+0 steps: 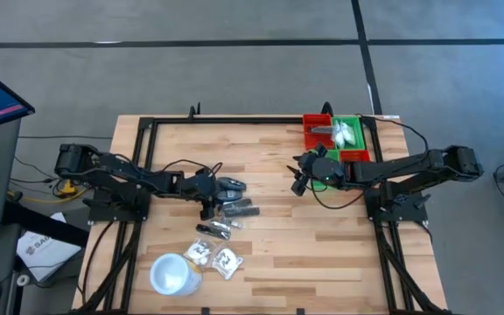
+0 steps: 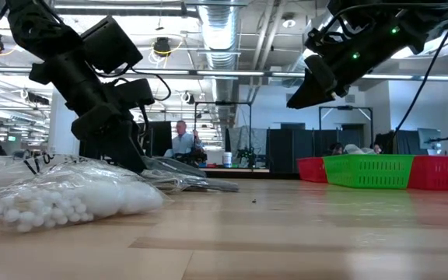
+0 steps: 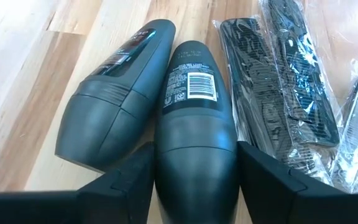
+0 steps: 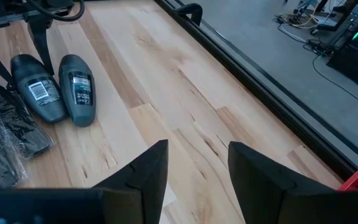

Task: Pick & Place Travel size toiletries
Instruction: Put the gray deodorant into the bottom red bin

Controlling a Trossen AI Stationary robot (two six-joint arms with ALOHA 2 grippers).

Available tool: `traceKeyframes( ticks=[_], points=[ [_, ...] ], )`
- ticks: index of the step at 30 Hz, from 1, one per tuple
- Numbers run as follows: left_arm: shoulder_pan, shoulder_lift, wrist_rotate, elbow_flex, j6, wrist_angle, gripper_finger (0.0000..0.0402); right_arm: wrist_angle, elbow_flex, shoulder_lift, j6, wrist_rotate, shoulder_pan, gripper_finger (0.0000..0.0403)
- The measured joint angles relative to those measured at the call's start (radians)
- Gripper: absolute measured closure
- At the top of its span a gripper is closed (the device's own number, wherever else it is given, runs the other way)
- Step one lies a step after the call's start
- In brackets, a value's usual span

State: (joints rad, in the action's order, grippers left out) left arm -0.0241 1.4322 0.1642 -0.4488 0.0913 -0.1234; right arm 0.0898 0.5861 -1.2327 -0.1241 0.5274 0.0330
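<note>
Two dark grey oblong bottles lie side by side on the wood table; the one with a barcode label (image 3: pixel 194 118) reaches between the fingers of my left gripper (image 3: pixel 194 186), and the other (image 3: pixel 120 93) lies beside it. In the high view my left gripper (image 1: pixel 213 189) is low over this pile (image 1: pixel 233 187). Black combs in clear wrap (image 3: pixel 278 93) lie next to the bottles. Clear sachets with white contents (image 1: pixel 213 255) lie nearer the table's front edge. My right gripper (image 4: pixel 197 168) is open, raised above bare table near the bins (image 1: pixel 300 179). My left gripper pinches the barcode bottle at its broad cap end (image 3: pixel 194 168), one finger (image 3: pixel 135 177) on each long side. The fingers come slanting down from the table's left and lie along the bottle. The bottle lies flat on the table.
A red bin (image 1: pixel 315 124) and a green bin (image 1: pixel 360 138) with white items stand at the far right of the table. A white round cup (image 1: pixel 171 273) sits near the front left edge. A black frame rail (image 1: pixel 234 120) borders the table. Bare wood lies between the arms.
</note>
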Motion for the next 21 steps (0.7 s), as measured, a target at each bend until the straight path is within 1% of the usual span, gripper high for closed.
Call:
traceKeyframes(
  ticks=[3,6,16,18,21],
  points=[
    [0.0,-0.005,0.0,0.001,0.001,0.001,0.0215,0.0,0.0,0.0,0.0,0.0,0.0,0.0249],
    [0.0,-0.035,-0.004,0.005,0.002,0.021,0.0215,0.0,0.0,0.0,0.0,0.0,0.0,0.0251],
    [0.0,-0.225,-0.004,0.003,-0.001,-0.01,0.0215,0.016,0.0,0.0,-0.008,-0.008,0.0,0.0257],
    [0.0,-0.252,-0.003,0.004,-0.001,-0.017,0.0215,0.051,0.0,0.001,-0.008,-0.034,0.0,0.0257],
    [0.0,-0.277,0.008,0.003,-0.001,-0.059,0.0215,0.125,0.0,0.001,-0.007,-0.105,0.0,0.0257]
  ],
)
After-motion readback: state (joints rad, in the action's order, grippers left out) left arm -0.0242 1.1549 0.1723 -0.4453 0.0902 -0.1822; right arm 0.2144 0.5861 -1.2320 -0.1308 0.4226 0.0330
